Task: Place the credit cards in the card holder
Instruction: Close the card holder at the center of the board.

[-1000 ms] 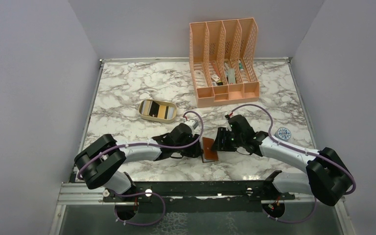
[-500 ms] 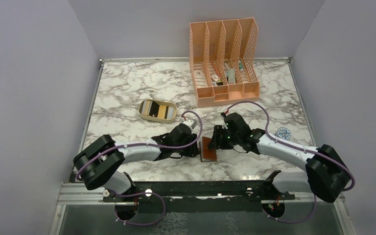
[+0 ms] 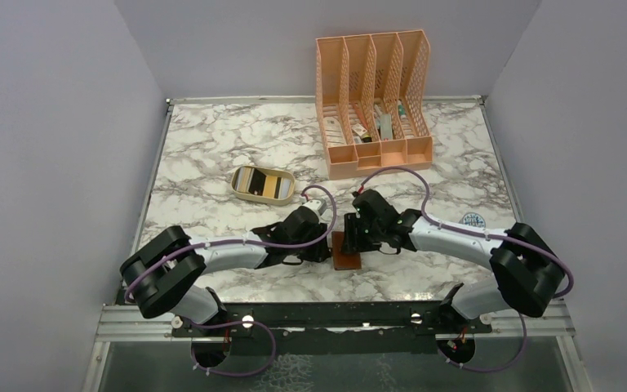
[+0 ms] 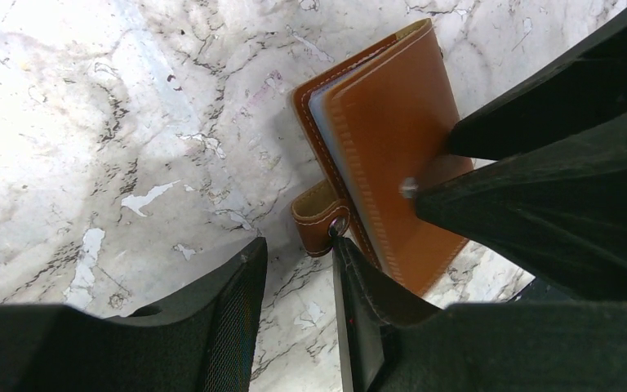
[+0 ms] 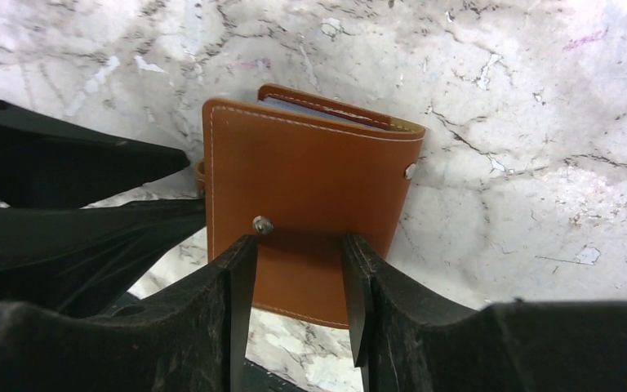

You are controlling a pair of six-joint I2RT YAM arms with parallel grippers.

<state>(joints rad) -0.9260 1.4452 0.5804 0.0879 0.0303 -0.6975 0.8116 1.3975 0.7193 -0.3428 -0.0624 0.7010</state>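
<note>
The card holder (image 3: 344,250) is a brown leather wallet lying closed on the marble between both arms. In the left wrist view the card holder (image 4: 384,147) shows its snap tab (image 4: 320,226) sticking out at the side. My left gripper (image 4: 298,245) is open over bare marble, and its right fingertip (image 4: 344,253) touches the tab's snap. My right gripper (image 5: 298,245) is open, with both tips resting on the near part of the card holder (image 5: 310,163) cover. The credit cards (image 3: 266,184), pale, dark and gold, lie in a small beige oval tray (image 3: 237,184) further back left.
A tall peach four-slot mesh organiser (image 3: 373,102) holding small items stands at the back. A round blue-patterned disc (image 3: 473,220) lies to the right behind the right arm. The metal rail of the arm bases (image 3: 335,314) runs just past the table's near edge.
My right gripper has moved left onto the wallet's cover, which has shifted a little to the left. My left gripper's jaws have narrowed slightly beside the snap tab.
</note>
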